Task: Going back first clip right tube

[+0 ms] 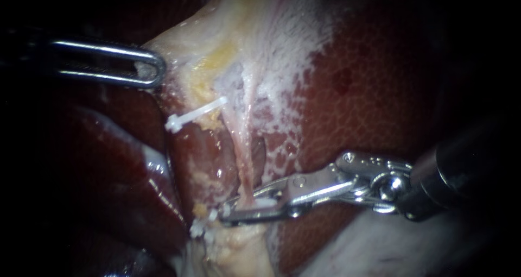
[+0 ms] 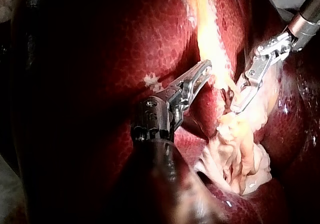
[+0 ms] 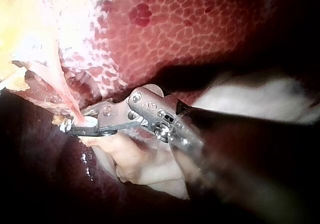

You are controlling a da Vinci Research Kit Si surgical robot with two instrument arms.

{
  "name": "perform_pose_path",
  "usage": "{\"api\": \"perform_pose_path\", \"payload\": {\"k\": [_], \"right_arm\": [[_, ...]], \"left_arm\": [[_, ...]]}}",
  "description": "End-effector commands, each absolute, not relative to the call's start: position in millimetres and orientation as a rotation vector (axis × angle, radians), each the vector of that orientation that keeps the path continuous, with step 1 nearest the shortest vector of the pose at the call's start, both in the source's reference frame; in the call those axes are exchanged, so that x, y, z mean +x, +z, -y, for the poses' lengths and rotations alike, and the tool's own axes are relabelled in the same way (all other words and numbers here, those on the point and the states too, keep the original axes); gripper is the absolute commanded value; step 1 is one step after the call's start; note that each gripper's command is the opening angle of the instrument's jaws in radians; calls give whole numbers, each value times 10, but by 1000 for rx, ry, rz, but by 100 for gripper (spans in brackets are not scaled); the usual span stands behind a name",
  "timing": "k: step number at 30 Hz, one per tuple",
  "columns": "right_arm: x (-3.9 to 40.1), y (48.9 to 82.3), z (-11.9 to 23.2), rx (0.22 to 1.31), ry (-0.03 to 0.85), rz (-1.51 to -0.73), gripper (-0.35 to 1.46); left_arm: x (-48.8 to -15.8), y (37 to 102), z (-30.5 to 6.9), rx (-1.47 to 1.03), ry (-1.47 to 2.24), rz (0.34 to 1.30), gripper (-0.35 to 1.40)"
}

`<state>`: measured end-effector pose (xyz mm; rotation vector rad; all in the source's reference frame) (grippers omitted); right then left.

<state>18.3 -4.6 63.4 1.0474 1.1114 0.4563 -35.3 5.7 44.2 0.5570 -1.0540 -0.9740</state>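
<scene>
**Right jaws closed on clip at right tube, lower centre**

The right instrument (image 1: 232,210) has its jaws only narrowly apart. Both bear on a white clip (image 1: 259,203) at the lower end of the right tube (image 1: 244,157), in the lower centre of the frame. Its shaft leaves toward the right edge, over the liver (image 1: 369,92). A second clip (image 1: 195,114) lies up and left of centre. The left instrument (image 1: 156,69), in the upper left, has its jaws pressed together on the edge of the pale tissue (image 1: 217,27).
</scene>
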Motion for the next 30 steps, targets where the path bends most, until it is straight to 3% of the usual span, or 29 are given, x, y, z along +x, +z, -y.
{"api": "perform_pose_path", "payload": {"k": [1,14,17,21,30], "right_arm": [[183,634,46,1047,457,-1111,-35],[183,634,47,1047,456,-1111,-35],[183,635,47,1047,455,-1111,0],[185,636,46,997,386,-1143,28],[191,641,42,847,200,-1223,52]], "left_arm": [[-353,442,-57,557,-974,1054,-35],[-353,442,-57,557,-974,1054,-35],[-353,442,-57,557,-974,1054,-35],[-353,441,-57,557,-974,1054,-35],[-353,440,-56,556,-975,1054,-35]]}}
